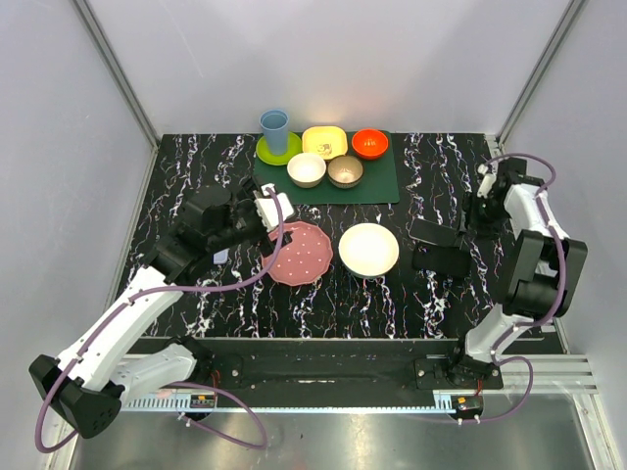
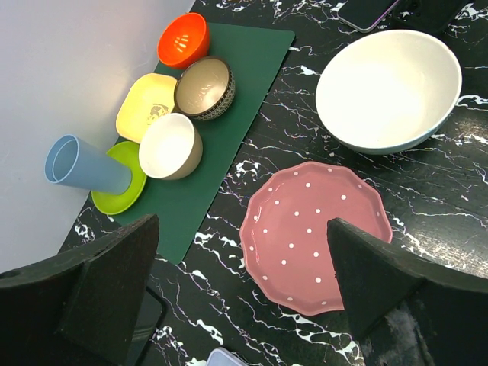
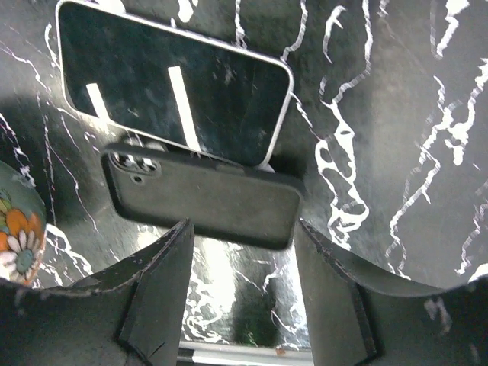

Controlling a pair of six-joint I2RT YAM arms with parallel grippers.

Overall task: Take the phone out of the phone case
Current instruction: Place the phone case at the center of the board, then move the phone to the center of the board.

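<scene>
The phone (image 3: 171,91) lies screen up on the black marbled table, with its own pale rim around it. It is at the right in the top view (image 1: 431,232) and at the top edge of the left wrist view (image 2: 366,11). The empty black phone case with a camera cutout (image 3: 202,194) lies open side up, overlapping the phone's near edge. My right gripper (image 3: 244,290) is open and empty, just short of that case; in the top view it (image 1: 477,217) is right of the phone and case. My left gripper (image 2: 244,293) is open and empty above the table, left of the pink plate (image 2: 313,229).
A white bowl (image 1: 368,249) stands between plate and phone. A green mat (image 1: 377,181) at the back holds several bowls, a yellow dish and a blue cup. A pale lavender corner (image 2: 225,357) and a dark flat object (image 2: 149,320) lie under my left gripper.
</scene>
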